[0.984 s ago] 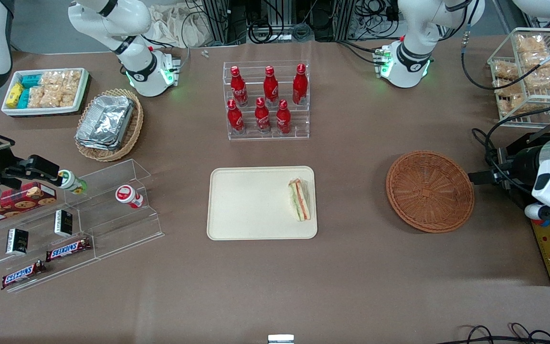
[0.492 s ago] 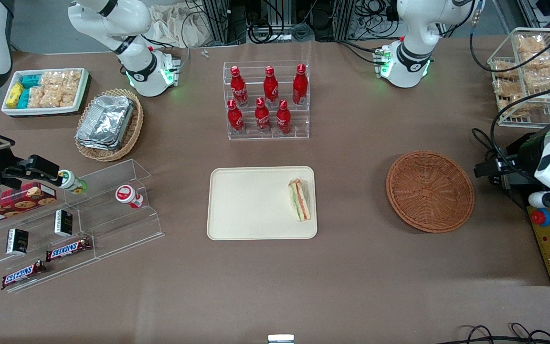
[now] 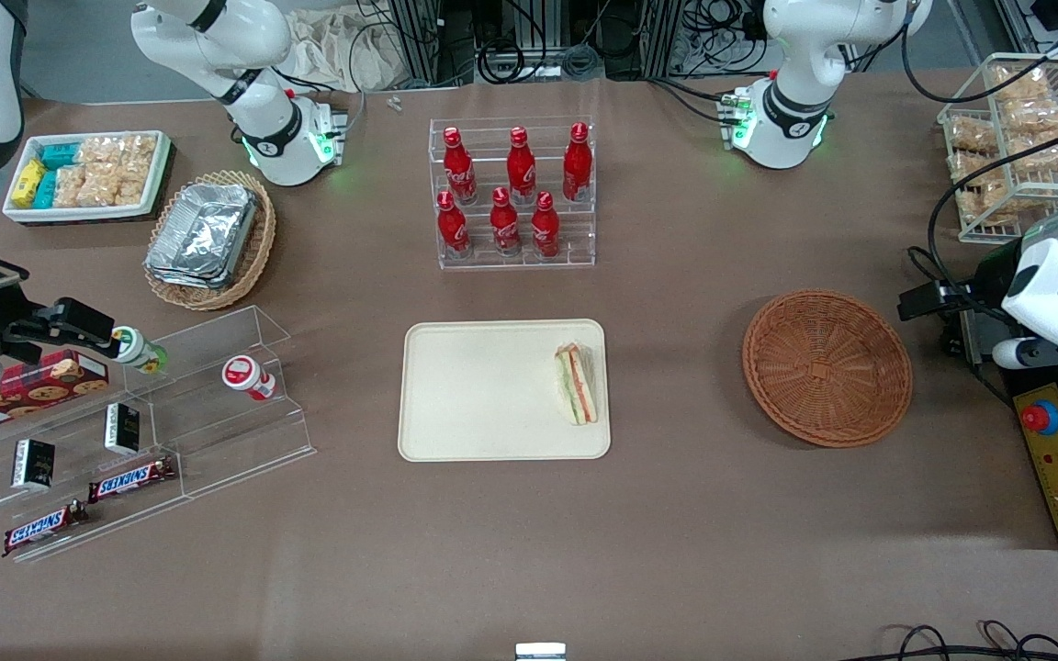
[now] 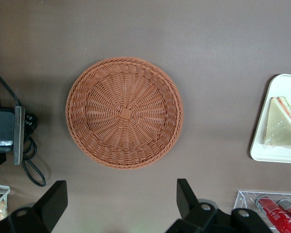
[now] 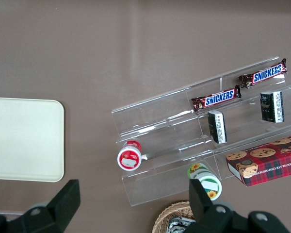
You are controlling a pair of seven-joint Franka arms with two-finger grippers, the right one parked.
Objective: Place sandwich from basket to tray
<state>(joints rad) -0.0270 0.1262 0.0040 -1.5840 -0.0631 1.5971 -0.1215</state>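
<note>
Hovering above the round wicker basket (image 4: 124,112), the left gripper (image 4: 120,201) has its two dark fingers (image 4: 53,203) spread wide with nothing between them. Only bare brown table (image 4: 218,43) and the basket's rim show in the gap. The basket itself holds nothing, and its woven floor is plain to see in both the wrist view and the front view.

The sandwich (image 3: 577,384) lies on the cream tray (image 3: 483,390). Reading the front view as a clock with twelve pointing away from the camera, the wedge sits tight against the tray's three o'clock rim, on the edge that faces the basket (image 3: 827,367). Its long axis runs from twelve to six, parallel to that short rim, with the orange and green filling stripes running the same way. The rest of the tray, toward nine o'clock, is bare.

The relation that matters is this: the sandwich lies at nine o'clock from the basket, well apart from it with open table between, and so well apart from the fingers too. The wrist view agrees, showing the wedge (image 4: 282,124) resting flat inside the tray's corner (image 4: 262,154), far off sideways from the jaws.

With the wedge on the tray and the jaws empty, nothing is being placed. I judge that the next move calls for no reach toward the sandwich, only a withdrawal of the arm toward its own end of the table. The rack of red cola bottles (image 3: 515,193), at twelve o'clock from the tray, stands clear of any such path.
</note>
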